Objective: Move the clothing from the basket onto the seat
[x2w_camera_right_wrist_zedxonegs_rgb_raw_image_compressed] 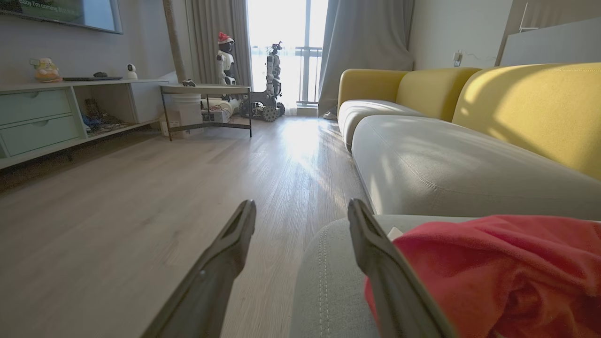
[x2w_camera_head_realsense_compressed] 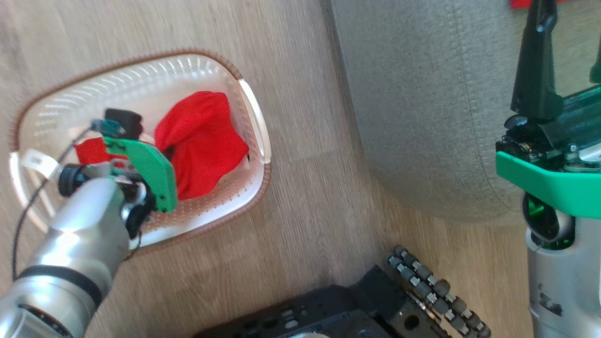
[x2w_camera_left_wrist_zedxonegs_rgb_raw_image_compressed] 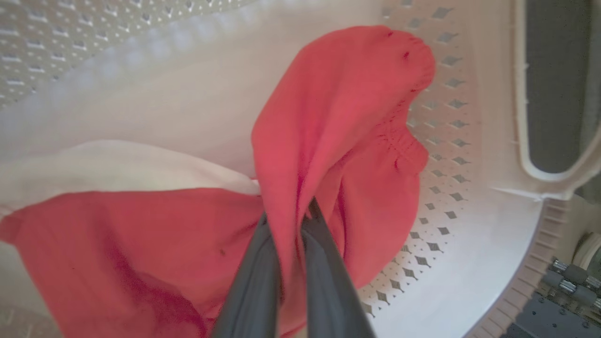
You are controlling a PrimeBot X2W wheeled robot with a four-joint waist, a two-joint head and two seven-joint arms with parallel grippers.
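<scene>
The cream basket (x2w_camera_head_realsense_compressed: 256, 188) with a brown rim stands on the floor at the left. Red clothing (x2w_camera_head_realsense_compressed: 202, 141) lies bunched inside it. My left gripper (x2w_camera_left_wrist_zedxonegs_rgb_raw_image_compressed: 293, 213) reaches down into the basket (x2w_camera_left_wrist_zedxonegs_rgb_raw_image_compressed: 141, 70) and is shut on a fold of the red clothing (x2w_camera_left_wrist_zedxonegs_rgb_raw_image_compressed: 338, 117), which bulges above the two dark fingers. The grey-green seat (x2w_camera_head_realsense_compressed: 422, 117) is at the upper right. My right gripper (x2w_camera_head_realsense_compressed: 570, 42) hangs over it, open and holding nothing. In the right wrist view, my right gripper (x2w_camera_right_wrist_zedxonegs_rgb_raw_image_compressed: 300, 206) points past the seat (x2w_camera_right_wrist_zedxonegs_rgb_raw_image_compressed: 338, 272), where another red garment (x2w_camera_right_wrist_zedxonegs_rgb_raw_image_compressed: 493, 272) lies beside its right finger.
Wooden floor (x2w_camera_head_realsense_compressed: 310, 197) separates basket and seat. My dark base with its roller wheel (x2w_camera_head_realsense_compressed: 436, 291) sits at the bottom centre. Further off are a yellow-backed sofa (x2w_camera_right_wrist_zedxonegs_rgb_raw_image_compressed: 516, 108), a low cabinet (x2w_camera_right_wrist_zedxonegs_rgb_raw_image_compressed: 42, 117), a small table (x2w_camera_right_wrist_zedxonegs_rgb_raw_image_compressed: 206, 89) and other robots (x2w_camera_right_wrist_zedxonegs_rgb_raw_image_compressed: 270, 80) by the window.
</scene>
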